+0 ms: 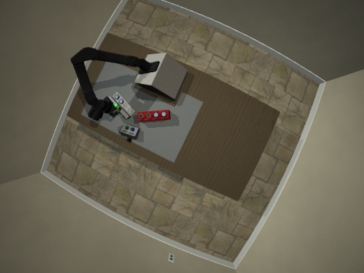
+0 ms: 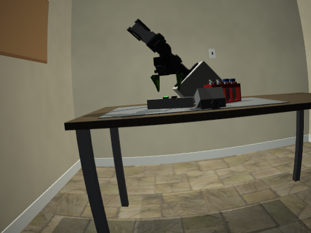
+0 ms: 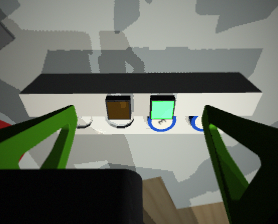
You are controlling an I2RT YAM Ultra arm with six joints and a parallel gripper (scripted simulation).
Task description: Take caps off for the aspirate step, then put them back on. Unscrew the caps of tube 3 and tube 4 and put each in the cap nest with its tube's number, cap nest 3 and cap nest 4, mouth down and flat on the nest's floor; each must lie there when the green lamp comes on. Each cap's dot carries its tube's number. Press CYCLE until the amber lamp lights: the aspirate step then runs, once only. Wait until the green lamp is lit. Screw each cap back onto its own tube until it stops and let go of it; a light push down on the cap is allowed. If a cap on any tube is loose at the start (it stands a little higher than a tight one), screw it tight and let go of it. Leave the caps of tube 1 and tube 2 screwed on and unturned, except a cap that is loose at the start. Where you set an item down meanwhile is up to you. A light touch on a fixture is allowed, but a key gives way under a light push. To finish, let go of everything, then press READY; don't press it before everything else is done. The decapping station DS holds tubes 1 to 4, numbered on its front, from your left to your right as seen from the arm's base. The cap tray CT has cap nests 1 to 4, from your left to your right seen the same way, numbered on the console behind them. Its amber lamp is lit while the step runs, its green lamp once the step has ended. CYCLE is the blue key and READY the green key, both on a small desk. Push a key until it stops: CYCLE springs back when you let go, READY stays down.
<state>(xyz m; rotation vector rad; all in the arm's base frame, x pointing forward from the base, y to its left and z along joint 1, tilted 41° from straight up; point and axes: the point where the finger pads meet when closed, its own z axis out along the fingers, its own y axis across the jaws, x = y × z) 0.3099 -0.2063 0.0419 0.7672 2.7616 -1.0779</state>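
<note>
Spread wide and holding nothing, the gripper (image 3: 137,137) is held above the cap tray (image 3: 50,102). On the console, the green lamp (image 3: 163,107) is lit and the amber lamp (image 3: 118,108) dark. Two blue-ringed caps (image 3: 161,123) are seen in the nests at about 4 o'clock from the amber lamp; their numbers cannot be read. It is judged that one cap should be centred between the fingers before descent, gripped squarely, and lifted straight before being carried to the red decapping station (image 1: 153,115).

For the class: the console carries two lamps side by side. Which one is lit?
The green lamp, the right one in the wrist view, glows bright; the amber lamp beside it is dark brown, unlit.
</note>
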